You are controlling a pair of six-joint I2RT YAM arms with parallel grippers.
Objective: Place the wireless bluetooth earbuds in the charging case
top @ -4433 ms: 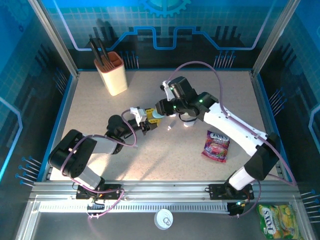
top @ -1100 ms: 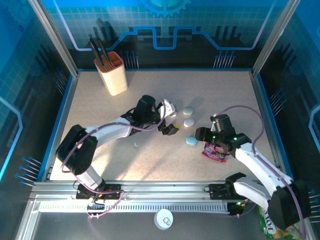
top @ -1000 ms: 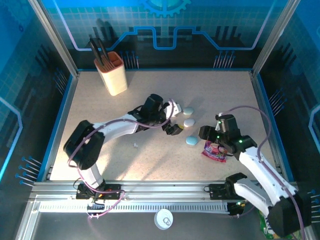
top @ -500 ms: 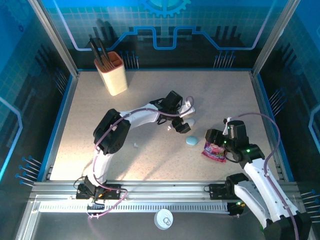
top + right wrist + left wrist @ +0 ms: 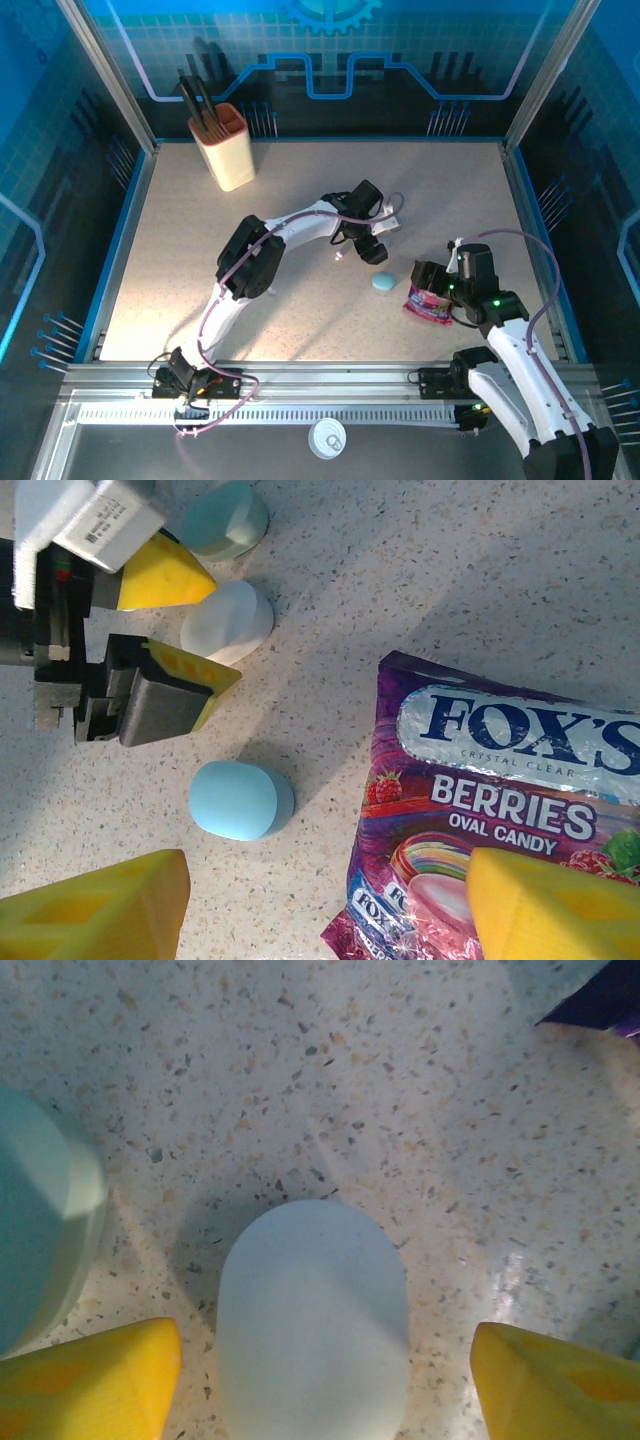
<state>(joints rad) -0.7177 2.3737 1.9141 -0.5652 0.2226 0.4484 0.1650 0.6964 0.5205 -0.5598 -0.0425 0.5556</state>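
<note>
Three pebble-shaped charging cases lie mid-table: a white one [image 5: 312,1320], a teal one [image 5: 222,520] and a light-blue one [image 5: 240,800] [image 5: 383,282]. My left gripper [image 5: 325,1380] [image 5: 372,240] is down over the white case. Its yellow fingertips [image 5: 165,575] stand open on either side of the case, with a gap at each side. My right gripper [image 5: 325,900] [image 5: 423,278] hovers open above the light-blue case and the candy bag, holding nothing. Two tiny white earbuds [image 5: 338,256] [image 5: 270,291] lie loose on the table to the left of the cases.
A purple Fox's candy bag [image 5: 500,810] [image 5: 430,300] lies right of the light-blue case. A cream holder with dark utensils [image 5: 225,145] stands at the back left. Blue walls [image 5: 525,210] fence the table.
My left arm has stretched further right and settled over the white case, and its jaws have opened around it. The right arm has moved well to the right and down and now holds still.
</note>
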